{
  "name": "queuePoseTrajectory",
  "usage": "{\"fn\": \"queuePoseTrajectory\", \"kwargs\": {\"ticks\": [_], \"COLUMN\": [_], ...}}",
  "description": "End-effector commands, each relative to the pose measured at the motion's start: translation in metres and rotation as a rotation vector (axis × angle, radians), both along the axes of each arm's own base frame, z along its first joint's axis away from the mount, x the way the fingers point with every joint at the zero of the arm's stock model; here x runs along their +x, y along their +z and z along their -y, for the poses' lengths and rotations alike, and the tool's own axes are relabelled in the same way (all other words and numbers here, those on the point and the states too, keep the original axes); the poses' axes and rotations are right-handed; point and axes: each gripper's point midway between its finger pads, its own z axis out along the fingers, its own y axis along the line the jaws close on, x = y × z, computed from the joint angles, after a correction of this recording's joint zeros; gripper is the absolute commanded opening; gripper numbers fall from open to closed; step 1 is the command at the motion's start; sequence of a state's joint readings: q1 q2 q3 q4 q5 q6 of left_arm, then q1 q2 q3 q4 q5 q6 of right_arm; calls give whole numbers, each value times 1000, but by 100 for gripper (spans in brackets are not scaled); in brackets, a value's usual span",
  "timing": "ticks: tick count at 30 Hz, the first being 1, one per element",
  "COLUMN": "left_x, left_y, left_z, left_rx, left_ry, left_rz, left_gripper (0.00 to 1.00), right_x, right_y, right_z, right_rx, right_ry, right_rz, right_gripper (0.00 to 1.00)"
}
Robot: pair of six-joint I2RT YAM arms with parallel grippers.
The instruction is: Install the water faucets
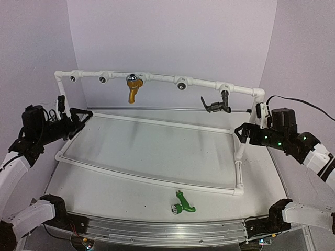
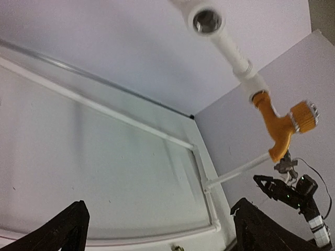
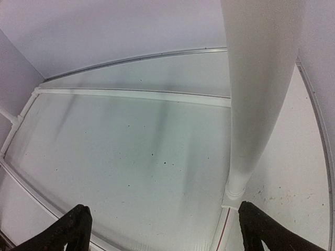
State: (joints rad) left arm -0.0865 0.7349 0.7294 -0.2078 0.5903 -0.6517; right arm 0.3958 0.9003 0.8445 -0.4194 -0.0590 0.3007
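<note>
Plainly, two of the three faucets sit on the white pipe frame (image 1: 157, 78) and one does not. The mustard-yellow faucet (image 1: 133, 88) hangs spout-down from the frame's top rail above the far edge of the counter (image 1: 131, 193), a little left of middle. The left wrist view shows it screwed into a rail fitting (image 2: 277, 125). The dark faucet (image 1: 219, 104) hangs from the same rail toward the far right corner, its spout turned sideways. The green faucet (image 1: 183, 205) lies on its side on the counter near the near edge, just right of middle and outside the frame's base rail, well apart from both arms.

Three silver-centred sockets stand bare on the rail: two by the far left corner (image 1: 74, 78) (image 1: 103, 79) and one between the yellow and dark faucets (image 1: 182, 85).

The left arm (image 1: 36, 128) reaches in from the left edge; the left jaws are spread wide and grasp nothing — both black fingertips (image 2: 68, 230) sit at the bottom corners of the wrist view. The right arm (image 1: 285, 138) comes in from the right edge beside the frame's upright post (image 3: 256, 104). The right jaws are likewise parted and bare, their fingertips (image 3: 70, 230) far apart.
</note>
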Motion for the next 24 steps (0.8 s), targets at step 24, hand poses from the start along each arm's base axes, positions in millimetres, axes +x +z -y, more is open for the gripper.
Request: {"fn": "queuePoseTrajectory", "kwargs": {"ticks": [24], "left_x": [-48], "left_y": [-208], "left_z": [234], "left_rx": [439], "left_ry": [-293], "left_rz": [-447], "left_gripper": [100], "right_x": [73], "right_y": [-145], "right_z": [55], "right_rx": [-39], "right_ry": [-430], "right_rz": [-92], "right_gripper": [98]}}
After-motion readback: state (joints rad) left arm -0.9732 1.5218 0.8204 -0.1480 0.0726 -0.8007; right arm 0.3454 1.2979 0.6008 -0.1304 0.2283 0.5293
